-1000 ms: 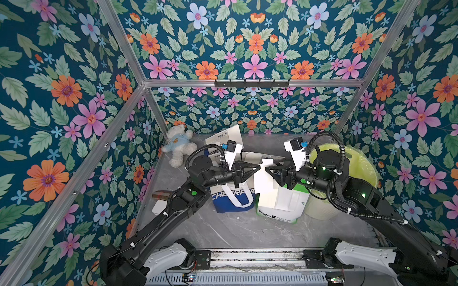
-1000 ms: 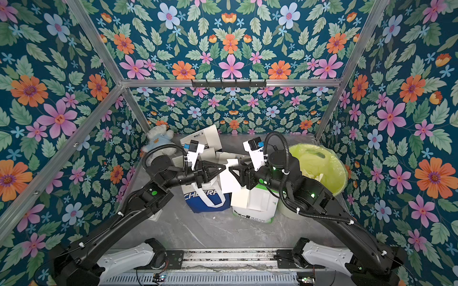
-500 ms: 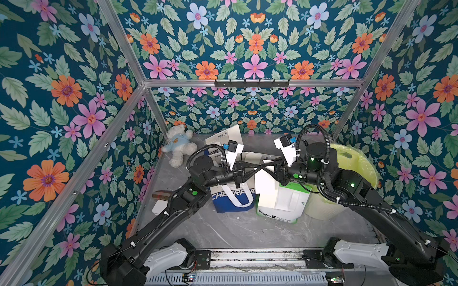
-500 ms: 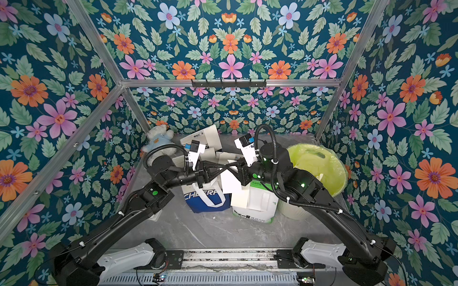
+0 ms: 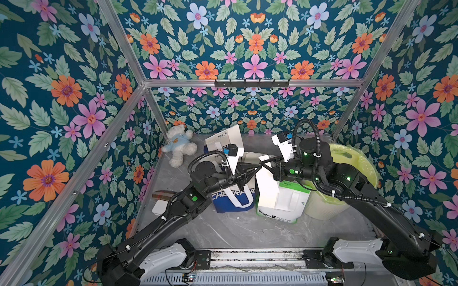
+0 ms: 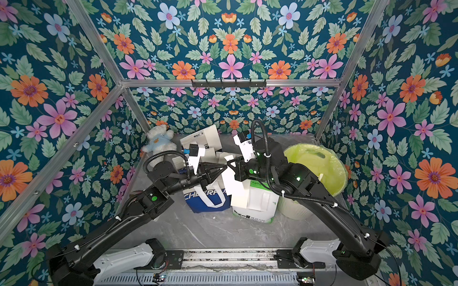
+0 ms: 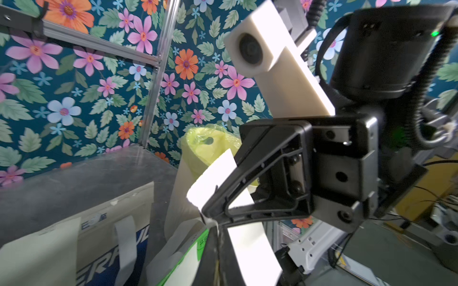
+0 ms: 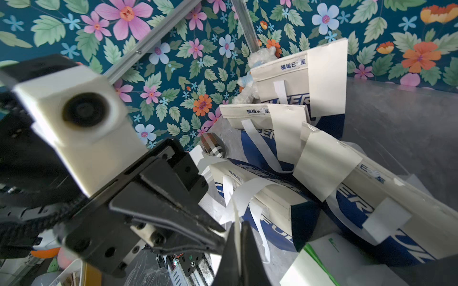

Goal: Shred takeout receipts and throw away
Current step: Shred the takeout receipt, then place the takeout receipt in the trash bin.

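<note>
A white takeout receipt (image 5: 266, 184) hangs in the air over the bags, and both top views show it (image 6: 231, 182). My left gripper (image 5: 258, 169) is shut on its upper edge. My right gripper (image 5: 263, 162) meets it tip to tip and is shut on the same edge. In the left wrist view the receipt (image 7: 250, 250) spreads to one side of my shut left gripper (image 7: 214, 226). In the right wrist view the paper's edge (image 8: 236, 213) runs between my shut right gripper (image 8: 238, 224). More white receipts (image 8: 324, 166) are stuck on the blue-and-white bags.
Blue-and-white takeout bags (image 5: 233, 198) and a white bag with a green band (image 5: 285, 200) stand below the grippers. A bin lined with yellow-green plastic (image 5: 352, 168) is at the right. A teddy bear (image 5: 179, 146) lies at the back left.
My right gripper has moved left to the left gripper's tip and has shut on the receipt. The left gripper has stayed shut on it.
</note>
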`<move>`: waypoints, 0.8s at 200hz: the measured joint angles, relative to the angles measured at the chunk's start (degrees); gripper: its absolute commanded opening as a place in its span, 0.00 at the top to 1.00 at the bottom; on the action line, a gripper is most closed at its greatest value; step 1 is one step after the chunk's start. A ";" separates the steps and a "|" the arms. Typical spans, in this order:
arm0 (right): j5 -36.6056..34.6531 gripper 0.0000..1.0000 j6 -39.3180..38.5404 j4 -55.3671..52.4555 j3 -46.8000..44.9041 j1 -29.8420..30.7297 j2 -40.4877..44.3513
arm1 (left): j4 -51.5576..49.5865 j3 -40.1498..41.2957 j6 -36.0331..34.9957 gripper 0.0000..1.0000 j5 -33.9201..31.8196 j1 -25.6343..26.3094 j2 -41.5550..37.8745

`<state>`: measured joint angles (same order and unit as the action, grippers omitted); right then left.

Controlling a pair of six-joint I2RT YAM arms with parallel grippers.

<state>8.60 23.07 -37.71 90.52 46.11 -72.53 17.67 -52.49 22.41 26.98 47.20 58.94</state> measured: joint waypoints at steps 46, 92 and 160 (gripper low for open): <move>-11.21 1.00 7.72 -5.86 1.84 -0.15 -3.32 | 2.23 0.04 -7.69 1.00 -7.65 8.00 -0.04; -18.99 1.00 11.89 -9.77 3.15 -1.66 -3.28 | 4.76 0.96 -12.07 1.00 -14.23 10.60 -1.53; -16.85 1.00 13.20 -9.42 -3.93 -8.98 4.09 | 6.58 3.89 -13.97 1.00 -20.90 10.67 -6.56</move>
<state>-8.25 36.27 -47.13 86.59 37.12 -68.45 24.25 -48.60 8.45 6.09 57.87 52.38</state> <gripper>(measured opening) 0.048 0.050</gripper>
